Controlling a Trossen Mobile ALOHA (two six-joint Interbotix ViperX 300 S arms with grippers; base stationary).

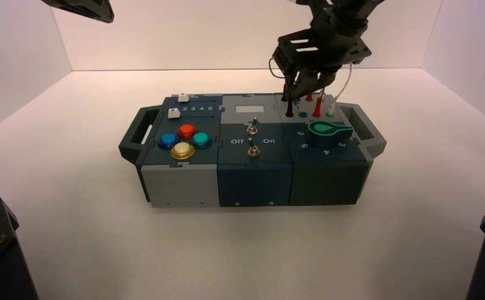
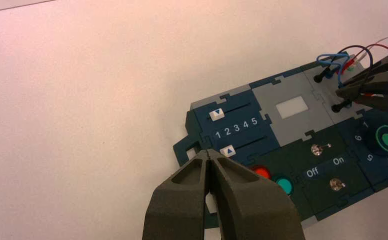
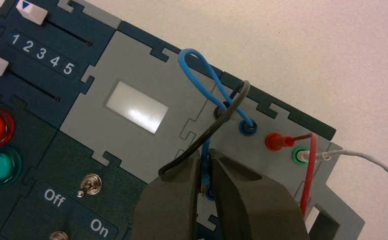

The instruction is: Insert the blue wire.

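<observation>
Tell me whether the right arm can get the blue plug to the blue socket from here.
Probably yes. The right gripper is shut on the blue wire near its plug, close by the blue socket. Only the black wire loops past beside it.

— Where's the right gripper (image 3: 205, 172)?
— Tilted steeply down, jaws pinched shut
— And the left gripper (image 2: 210, 156)?
— Parked high on the left, angled downward, fingers closed together

Left hand (image 2: 210, 156) pinched together over box (image 2: 332, 197), sliders (numbered 1 to 5) (image 2: 237, 128) beyond
</observation>
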